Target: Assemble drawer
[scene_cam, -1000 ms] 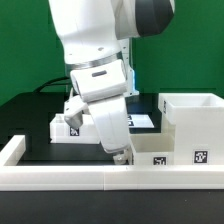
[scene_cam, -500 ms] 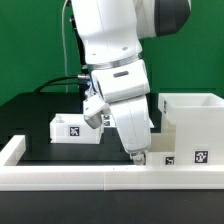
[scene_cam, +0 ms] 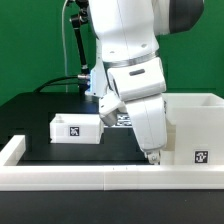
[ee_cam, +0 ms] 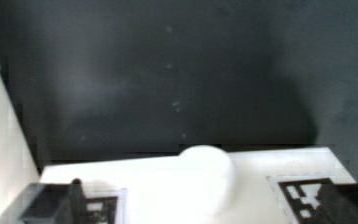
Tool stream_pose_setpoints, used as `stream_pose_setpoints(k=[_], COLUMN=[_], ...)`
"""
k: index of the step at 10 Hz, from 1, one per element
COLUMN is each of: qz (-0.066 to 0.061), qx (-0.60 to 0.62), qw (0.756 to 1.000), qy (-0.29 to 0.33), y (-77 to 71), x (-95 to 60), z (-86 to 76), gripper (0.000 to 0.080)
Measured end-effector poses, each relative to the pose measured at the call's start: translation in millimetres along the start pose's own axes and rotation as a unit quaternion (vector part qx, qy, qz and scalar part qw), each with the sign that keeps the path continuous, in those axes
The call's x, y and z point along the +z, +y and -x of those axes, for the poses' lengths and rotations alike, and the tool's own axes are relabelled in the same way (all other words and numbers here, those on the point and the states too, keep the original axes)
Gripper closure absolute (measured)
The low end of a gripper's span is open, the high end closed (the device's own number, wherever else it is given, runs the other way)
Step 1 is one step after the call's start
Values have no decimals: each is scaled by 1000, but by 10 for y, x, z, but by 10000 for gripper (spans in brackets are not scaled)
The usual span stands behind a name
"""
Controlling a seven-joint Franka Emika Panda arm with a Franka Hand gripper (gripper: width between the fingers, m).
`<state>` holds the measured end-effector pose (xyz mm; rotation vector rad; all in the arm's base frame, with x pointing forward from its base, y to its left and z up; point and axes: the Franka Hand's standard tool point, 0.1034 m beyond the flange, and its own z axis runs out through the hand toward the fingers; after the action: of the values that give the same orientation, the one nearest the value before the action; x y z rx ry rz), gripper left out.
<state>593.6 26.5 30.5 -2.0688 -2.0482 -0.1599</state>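
Observation:
The drawer's large hollow white box [scene_cam: 193,122] stands at the exterior view's right, with a tag low on its front. One small white tray [scene_cam: 75,128] with a tag sits on the black table at the left. The second tray is hidden. My gripper [scene_cam: 152,156] hangs tilted from the big white arm, its tip low just behind the border wall and close to the box's left front corner. The wrist view shows a white tagged part [ee_cam: 158,190] with a rounded white bump close under the camera. The fingers are wide open.
A low white border wall [scene_cam: 60,176] runs along the front and also shows in the wrist view [ee_cam: 2,120]. A sliver of a flat white tagged piece [scene_cam: 124,118] shows behind the arm. Black table [scene_cam: 40,110] lies between tray and wall.
The arm and gripper have moved steadily toward the exterior view's right, along the border wall, from beside the small tray to the box's front corner. The tray and box have not moved.

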Motion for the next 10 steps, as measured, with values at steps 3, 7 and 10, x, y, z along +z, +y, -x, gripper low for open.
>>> stream_pose_setpoints(k=[3, 7, 10], qz=[-13, -45, -44], qx=[-9, -32, -21], qw=[1000, 998, 999], qy=[-3, -8, -8], y=[-34, -48, -3], x=[6, 25, -11], z=[-31, -26, -76], gripper=[151, 151, 151])
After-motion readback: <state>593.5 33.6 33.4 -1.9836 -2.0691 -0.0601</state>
